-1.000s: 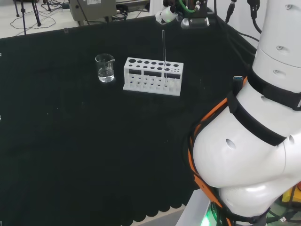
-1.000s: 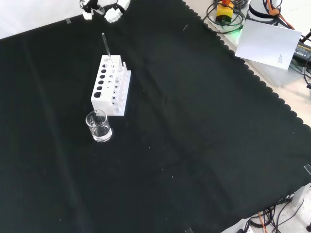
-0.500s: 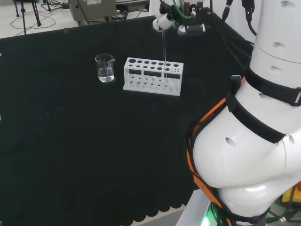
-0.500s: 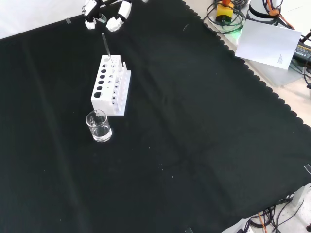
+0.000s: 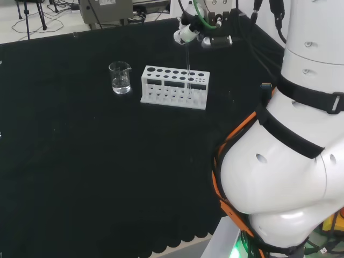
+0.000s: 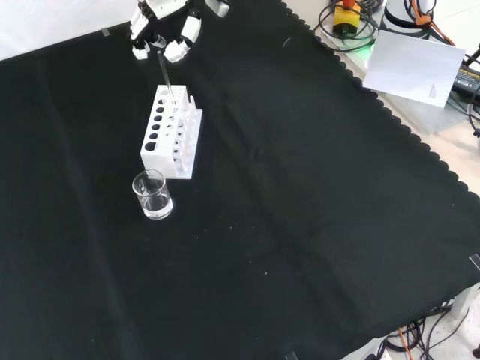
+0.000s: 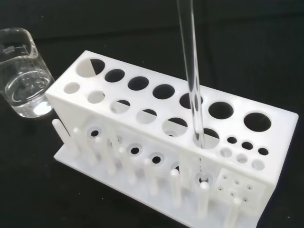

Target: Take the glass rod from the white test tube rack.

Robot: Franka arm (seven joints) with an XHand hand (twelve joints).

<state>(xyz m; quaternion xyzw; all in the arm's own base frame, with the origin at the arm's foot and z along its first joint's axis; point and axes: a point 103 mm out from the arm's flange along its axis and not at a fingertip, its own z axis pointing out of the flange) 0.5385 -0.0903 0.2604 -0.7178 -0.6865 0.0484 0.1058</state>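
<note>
My hand (image 6: 166, 28) hangs over the far end of the white test tube rack (image 6: 172, 132) in the front view, its white-tipped fingers (image 6: 184, 31) spread on either side of the top of the glass rod (image 6: 166, 76) — close around it, but I cannot tell whether they touch it or have closed on it. In the head view the hand (image 5: 200, 29) sits just above the rod (image 5: 188, 67), which stands upright in a hole near the rack's (image 5: 174, 86) right end. From my wrist, the rod (image 7: 191, 71) runs down through one of the larger round holes in the second row of the rack (image 7: 156, 137), and its lower end shows through the front opening near the base, among the row of white pegs. A clear beaker (image 5: 120, 77) stands on the black cloth (image 5: 97, 161) just to the left of the rack in the head view, apart from it; in the front view the beaker (image 6: 152, 194) is nearer the camera than the rack. From the wrist the beaker (image 7: 23, 71) shows some clear liquid at the bottom and faint white graduation marks near its rim — too small and blurred to read.
</note>
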